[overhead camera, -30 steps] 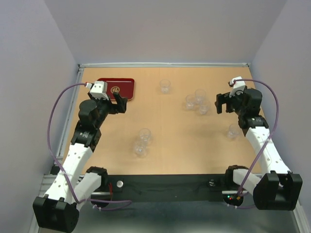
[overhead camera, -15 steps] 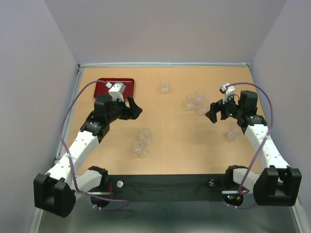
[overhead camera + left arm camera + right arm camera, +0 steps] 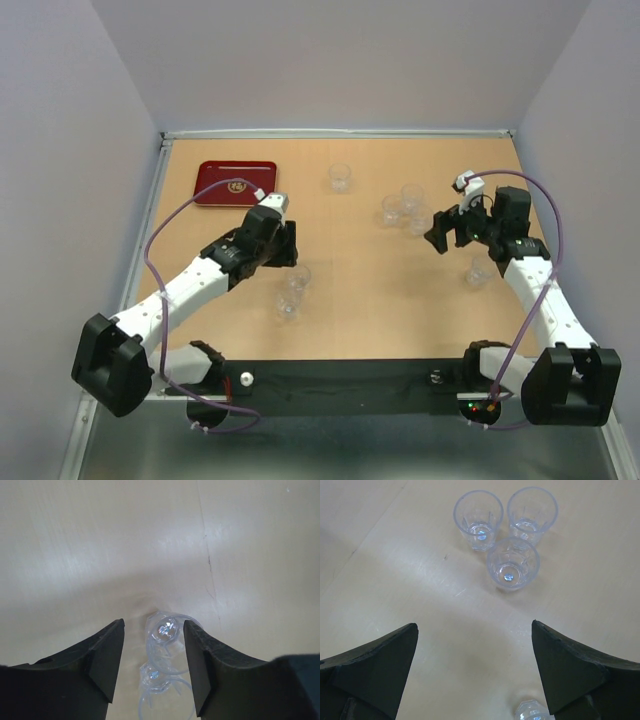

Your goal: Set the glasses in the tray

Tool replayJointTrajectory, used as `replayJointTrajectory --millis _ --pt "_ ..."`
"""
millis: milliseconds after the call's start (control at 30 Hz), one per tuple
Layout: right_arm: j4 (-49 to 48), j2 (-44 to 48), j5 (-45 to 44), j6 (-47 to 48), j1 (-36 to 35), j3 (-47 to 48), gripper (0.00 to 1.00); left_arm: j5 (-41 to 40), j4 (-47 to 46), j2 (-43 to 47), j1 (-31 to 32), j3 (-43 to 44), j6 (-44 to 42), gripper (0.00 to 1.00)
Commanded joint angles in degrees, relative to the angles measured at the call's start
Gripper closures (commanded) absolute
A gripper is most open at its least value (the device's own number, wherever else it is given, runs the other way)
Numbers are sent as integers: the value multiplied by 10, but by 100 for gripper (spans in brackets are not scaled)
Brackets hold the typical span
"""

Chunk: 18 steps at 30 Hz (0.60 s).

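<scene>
The dark red tray (image 3: 236,182) lies at the far left and holds no glasses. Seven clear glasses stand on the table: one at the far middle (image 3: 340,177), a cluster of three (image 3: 405,210), one near the right arm (image 3: 480,270), and a pair at the centre (image 3: 293,290). My left gripper (image 3: 285,245) is open just above the pair; in the left wrist view (image 3: 154,625) the far glass (image 3: 167,635) sits between its fingers with the near glass (image 3: 160,692) below. My right gripper (image 3: 447,228) is open and empty; its wrist view (image 3: 474,626) shows the cluster (image 3: 513,569) ahead.
Grey walls close the table on the left, back and right. A black bar (image 3: 350,385) with the arm bases runs along the near edge. The glass by the right arm shows at the bottom of the right wrist view (image 3: 535,711).
My left arm swung away from the tray, right and nearer, to the centre pair of glasses. My right gripper shifted slightly left toward the cluster, then stayed.
</scene>
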<state>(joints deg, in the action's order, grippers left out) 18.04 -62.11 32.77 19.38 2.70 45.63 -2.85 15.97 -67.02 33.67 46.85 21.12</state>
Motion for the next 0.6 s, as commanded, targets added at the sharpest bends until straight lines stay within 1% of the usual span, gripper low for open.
replayJointTrajectory --millis 0,133,267,333,400,567 --pt "4 16 -8 8 0 -11 0 -52 33 -3 23 -7 27 39" --pt "4 16 -11 8 0 -12 0 -37 41 -14 42 -10 38 45" --pt "4 15 -10 9 0 -12 0 -35 47 -24 56 -11 46 48" --pt "4 15 -10 8 0 -12 0 -32 51 -28 59 -12 51 49" --pt "4 15 -11 10 0 -12 0 -33 58 -35 61 -13 61 52" --pt "5 16 -10 9 0 -12 0 -47 61 -38 64 -26 73 55"
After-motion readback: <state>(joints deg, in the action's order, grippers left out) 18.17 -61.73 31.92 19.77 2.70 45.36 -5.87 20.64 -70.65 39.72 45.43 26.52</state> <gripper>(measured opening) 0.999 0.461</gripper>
